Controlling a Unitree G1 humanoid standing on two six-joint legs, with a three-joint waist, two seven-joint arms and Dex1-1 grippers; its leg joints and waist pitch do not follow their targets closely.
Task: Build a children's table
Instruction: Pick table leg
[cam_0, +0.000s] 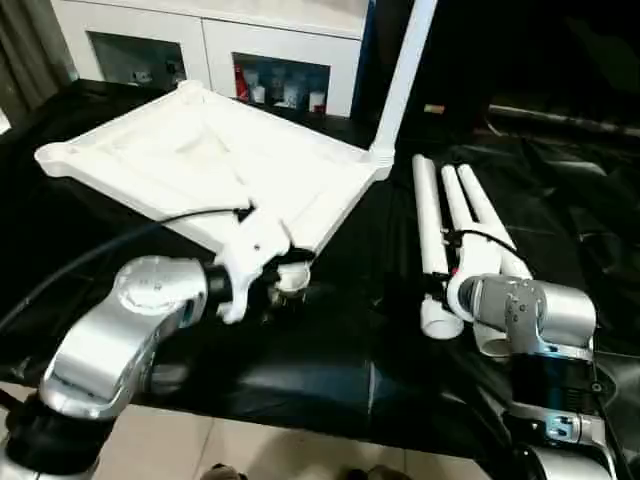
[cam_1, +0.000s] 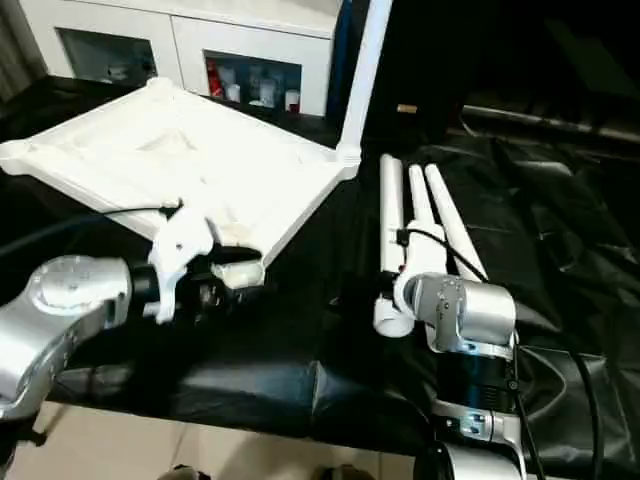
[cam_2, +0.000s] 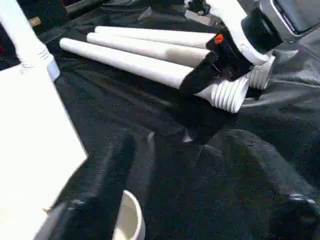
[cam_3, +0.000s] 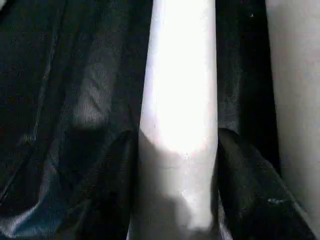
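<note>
The white table top (cam_0: 190, 160) lies underside up on the black cloth, tilted. One white leg (cam_0: 400, 80) stands upright in its far right corner socket. Three more legs (cam_0: 455, 215) lie side by side to the right. My left gripper (cam_2: 175, 200) is open at the top's near corner, with the round corner socket (cam_2: 127, 220) between its fingers, close to one finger (cam_2: 100, 190). My right gripper (cam_3: 177, 165) is shut on one lying leg (cam_3: 180, 90) near its threaded end (cam_2: 227, 95), a finger pressed on either side.
A white cabinet (cam_0: 250, 60) with glass-fronted shelves stands behind the work surface. Crumpled black cloth (cam_0: 560, 200) covers the surface to the right of the legs. The surface's front edge (cam_0: 300, 410) runs just ahead of my forearms, with pale floor below.
</note>
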